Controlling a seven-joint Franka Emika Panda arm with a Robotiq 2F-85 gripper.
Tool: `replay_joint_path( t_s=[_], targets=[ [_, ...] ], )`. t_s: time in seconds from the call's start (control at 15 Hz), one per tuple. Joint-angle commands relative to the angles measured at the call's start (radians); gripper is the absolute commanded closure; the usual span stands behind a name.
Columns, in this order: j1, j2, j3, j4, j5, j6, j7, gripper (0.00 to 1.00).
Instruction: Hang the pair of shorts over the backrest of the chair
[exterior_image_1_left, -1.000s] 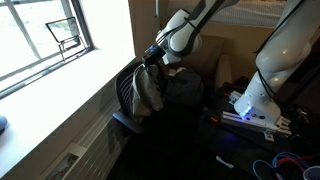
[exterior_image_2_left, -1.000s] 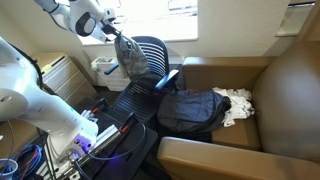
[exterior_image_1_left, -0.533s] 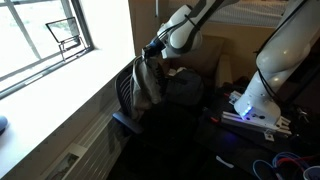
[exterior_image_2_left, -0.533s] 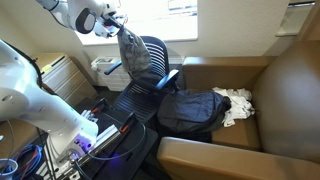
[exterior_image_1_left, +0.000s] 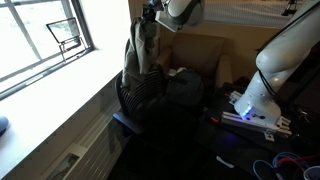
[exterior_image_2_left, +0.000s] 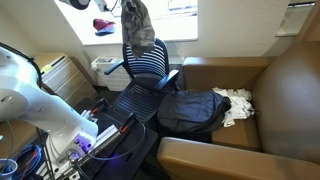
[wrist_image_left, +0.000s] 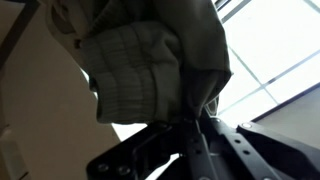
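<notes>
Grey-green shorts (wrist_image_left: 150, 60) nearest, pinched at one edge between the closed-in fingers of the gripper (wrist_image_left: 191, 126). Dangling high over the striped chair backrest (exterior_image_1_left: 136, 95), lower edge near its top rim. Farther off, black backpack (exterior_image_2_left: 190, 112) on brown sofa (exterior_image_2_left: 272, 85).

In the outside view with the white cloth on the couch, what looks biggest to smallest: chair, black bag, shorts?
1. chair
2. black bag
3. shorts, though their top reaches the picture's edge
</notes>
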Motion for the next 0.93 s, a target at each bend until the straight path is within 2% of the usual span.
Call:
replay_joint_path(
  t_s=[0.0, 0.07, 0.13, 0.2, 0.4, 0.6, 0.67, 0.8, 0.87],
  targets=[
    [-0.045, 0.03, 0.015, -0.021, 0.001, 0.038, -0.004, 0.93],
    [-0.075, 0.065, 0.023, -0.036, 0.001, 0.064, -0.009, 0.93],
    [-0.078, 0.065, 0.032, -0.035, -0.025, 0.061, -0.018, 0.98],
    [-0.082, 0.045, 0.032, -0.017, -0.044, 0.063, -0.038, 0.98],
    [-0.124, -0.048, 0.024, 0.073, 0.002, 0.044, -0.089, 0.98],
    [-0.18, -0.108, 0.019, 0.188, 0.02, 0.048, -0.076, 0.98],
    [-0.234, -0.106, 0.05, 0.237, 0.028, 0.055, -0.082, 0.98],
    [-0.398, -0.117, 0.16, 0.327, 0.05, 0.053, -0.093, 0.98],
    [-0.262, -0.121, 0.062, 0.248, 0.009, 0.051, -0.053, 0.98]
  ],
)
